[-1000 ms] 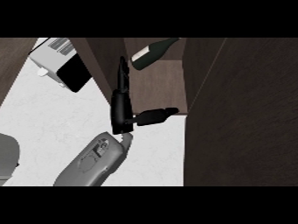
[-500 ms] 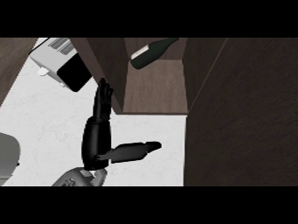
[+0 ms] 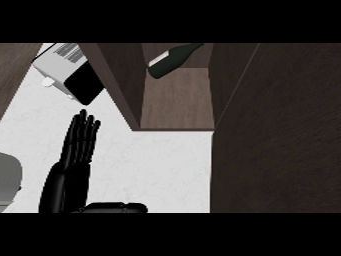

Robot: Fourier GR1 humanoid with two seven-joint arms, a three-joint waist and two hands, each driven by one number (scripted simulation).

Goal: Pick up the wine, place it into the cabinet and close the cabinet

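**Q:** Since the earlier frames, what has changed?

**A:** Compared with a second ago, the left hand (image 3: pixel 73 165) sits lower and further left, away from the cabinet door (image 3: pixel 121 82). Before, its fingers reached up along the front edge of the cabinet's left side wall; now they point up over the bare counter (image 3: pixel 165 160), near its left side. The wine (image 3: pixel 169 60) has not moved.

**Q:** Where is the wine?

**A:** Inside the cabinet (image 3: pixel 177 100), on its shelf toward the back, lying tilted with the neck up and to the right. Placing looks done.

**Q:** State of the hands?

**A:** Left hand empty, fingers straight and together, thumb out to the right along the view's lower edge. Right hand does not show.

**Q:** What remains?

**A:** Judging from the door, which stands swung out, closing is not yet finished.

**Q:** What could go wrong?

**A:** Straight fingers could slide off the door's thin edge if the push lands too close to its tip, leaving the door ajar. A wide sweep from the left could also clip the toaster (image 3: pixel 69 70) at the counter's back left corner.
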